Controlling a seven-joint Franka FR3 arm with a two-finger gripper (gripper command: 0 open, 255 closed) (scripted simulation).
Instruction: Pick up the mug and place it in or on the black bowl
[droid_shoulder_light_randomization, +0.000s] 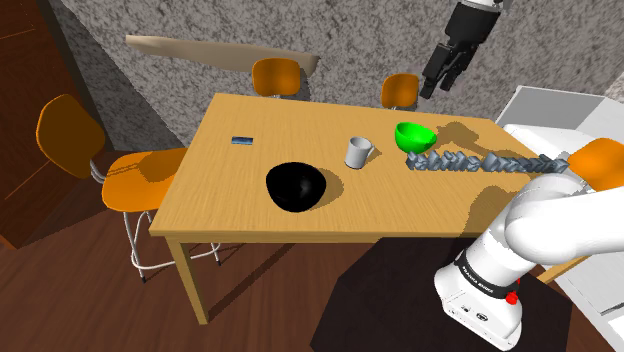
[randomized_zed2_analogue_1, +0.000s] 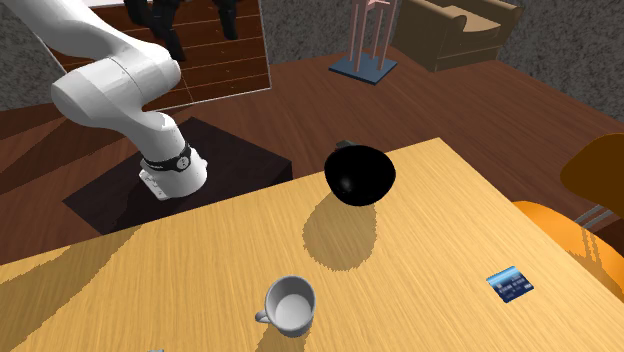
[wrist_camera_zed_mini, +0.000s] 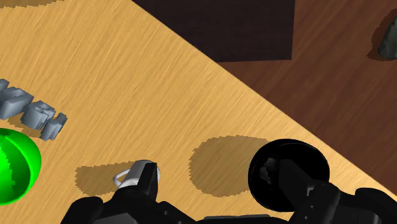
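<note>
My gripper (droid_shoulder_light_randomization: 438, 84) hangs high, jaws apart, holding nothing. Mug (droid_shoulder_light_randomization: 358, 152) stands on worktop (droid_shoulder_light_randomization: 230, 200) between black bowl (droid_shoulder_light_randomization: 296, 187) and green bowl (droid_shoulder_light_randomization: 415, 136). Risk, I'd say: an off-centre descent clips the rim, tips mug, or bumps green bowl.

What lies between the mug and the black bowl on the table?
Nothing stands there. The shoulder view shows bare table between the mug and the bowl, crossed only by the bowl's shadow.
</note>
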